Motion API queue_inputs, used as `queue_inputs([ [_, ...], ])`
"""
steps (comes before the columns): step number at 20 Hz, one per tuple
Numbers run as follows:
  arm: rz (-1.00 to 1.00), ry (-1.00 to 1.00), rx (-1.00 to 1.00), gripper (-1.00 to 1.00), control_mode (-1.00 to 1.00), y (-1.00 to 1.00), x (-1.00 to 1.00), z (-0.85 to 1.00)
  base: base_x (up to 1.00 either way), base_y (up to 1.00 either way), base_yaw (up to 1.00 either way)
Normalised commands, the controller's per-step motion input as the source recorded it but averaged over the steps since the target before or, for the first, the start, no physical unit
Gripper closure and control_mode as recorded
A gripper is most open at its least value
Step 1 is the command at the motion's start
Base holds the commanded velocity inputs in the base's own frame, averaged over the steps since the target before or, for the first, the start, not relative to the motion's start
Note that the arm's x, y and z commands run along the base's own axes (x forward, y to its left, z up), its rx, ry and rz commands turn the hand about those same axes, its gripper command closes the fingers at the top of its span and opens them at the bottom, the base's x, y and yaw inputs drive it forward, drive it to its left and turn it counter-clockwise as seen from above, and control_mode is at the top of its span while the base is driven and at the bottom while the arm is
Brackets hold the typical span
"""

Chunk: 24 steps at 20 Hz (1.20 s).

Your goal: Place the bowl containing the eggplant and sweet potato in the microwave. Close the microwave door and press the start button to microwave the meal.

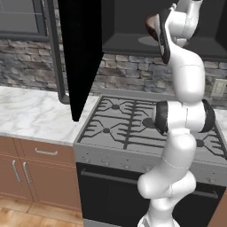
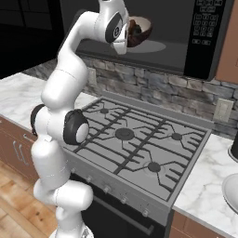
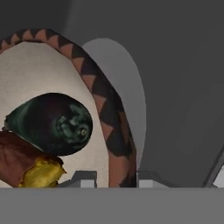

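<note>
The bowl (image 3: 117, 144) has a cream inside and a brown zigzag rim. It hangs tilted inside the microwave (image 2: 176, 28) cavity, just above the round glass turntable (image 2: 157, 46). My gripper (image 3: 116, 178) is shut on the bowl's rim, with one fingertip on each side of it. In the bowl lie the dark greenish eggplant (image 3: 52, 122) and, beside it, the reddish-brown sweet potato (image 3: 19, 168) with a yellow end. From the base views the bowl (image 1: 152, 27) (image 2: 140, 30) shows past my wrist. The microwave door (image 1: 80, 53) stands swung wide open to the left. The keypad (image 2: 204, 21) is on the microwave's right.
A gas stove (image 1: 128, 126) with black grates lies right under the microwave, with the oven front below it. Marble counter (image 1: 31, 115) runs to the left. On the right counter sits the edge of a white dish (image 2: 231, 190). A stone backsplash stands behind.
</note>
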Motion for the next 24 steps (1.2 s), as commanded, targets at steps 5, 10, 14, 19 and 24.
queue_inputs([
  [5, 0.0, 0.0, -0.01, -1.0, -1.0, 0.0, 0.06, -0.1, 0.0, 0.0, 0.0],
  [10, 0.0, -0.07, -0.04, -1.0, -1.0, 0.0, -0.06, -0.23, 0.0, 0.0, 0.0],
  [14, 0.0, -0.18, -0.07, -1.0, -1.0, 0.01, -0.29, -0.54, 0.0, 0.0, 0.0],
  [19, 0.0, -0.28, -0.06, -1.0, -1.0, 0.04, -0.31, -0.75, 0.0, 0.0, 0.0],
  [24, 0.0, -0.18, -0.01, -1.0, -1.0, 0.01, -0.47, -0.11, 0.0, 0.0, 0.0],
])
